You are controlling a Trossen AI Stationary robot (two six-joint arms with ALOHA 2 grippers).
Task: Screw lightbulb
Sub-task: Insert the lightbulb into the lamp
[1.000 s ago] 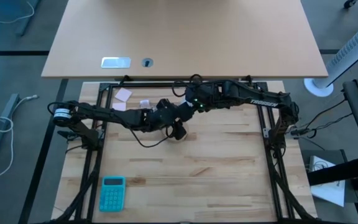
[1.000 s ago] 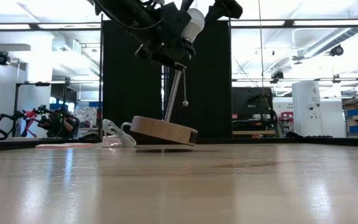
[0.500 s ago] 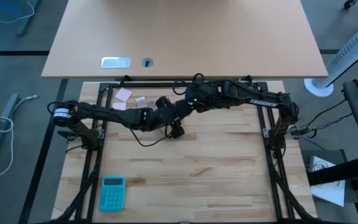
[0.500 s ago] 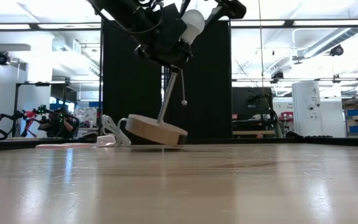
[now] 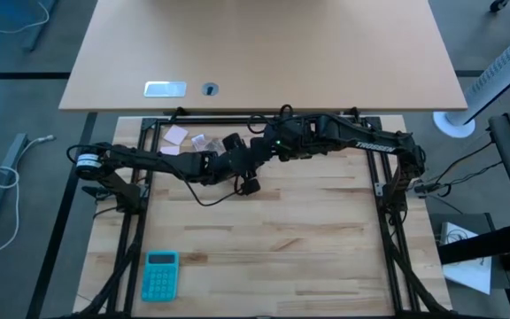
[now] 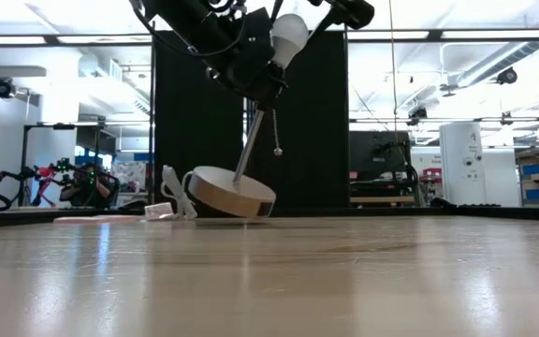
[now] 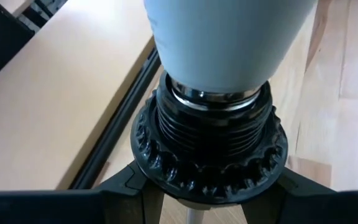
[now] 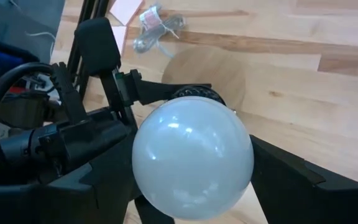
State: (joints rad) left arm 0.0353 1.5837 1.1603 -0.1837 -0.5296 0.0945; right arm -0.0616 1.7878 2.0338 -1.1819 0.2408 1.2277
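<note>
The lightbulb (image 6: pixel 288 33), white and frosted, sits with its metal base in the black ribbed socket (image 7: pixel 210 149) of a small lamp. From the socket a thin stem (image 6: pixel 249 145) runs down to a round wooden disc (image 6: pixel 230 192), which is tilted with its lower edge at table level. My left gripper (image 7: pixel 210 193) is shut on the socket from the table's left. My right gripper (image 8: pixel 191 186) is shut on the bulb from the right. In the high view both meet over the far middle of the table (image 5: pixel 255 159). My left gripper pinches the black socket just under its toothed collar (image 7: pixel 166 177), one finger (image 7: pixel 123 190) on either side. The fingers come slanting down from the table's left, across the lamp's stem. The lamp leans in the hold, its disc low at the table. My right gripper pinches the bulb's round globe (image 8: pixel 148 180) between its two fingers (image 8: pixel 291 180), one on each side. The fingers come slanting down from the table's right. The bulb stands tilted on top of the socket, its metal base in the socket's mouth.
The lamp's bundled clear cord (image 5: pixel 204 142) and pink paper slips (image 5: pixel 176 135) lie near the far left. A turquoise calculator (image 5: pixel 158 275) lies near the front left. The lamp's pull chain (image 6: pixel 276 136) hangs beside the stem. A black frame borders the table.
Both grippers have rolled about their own axes while staying in place. The lamp has tipped further: its wooden disc has swung toward the table's left and stands steeper. The bulb stays in the socket, and both grips stay shut.
</note>
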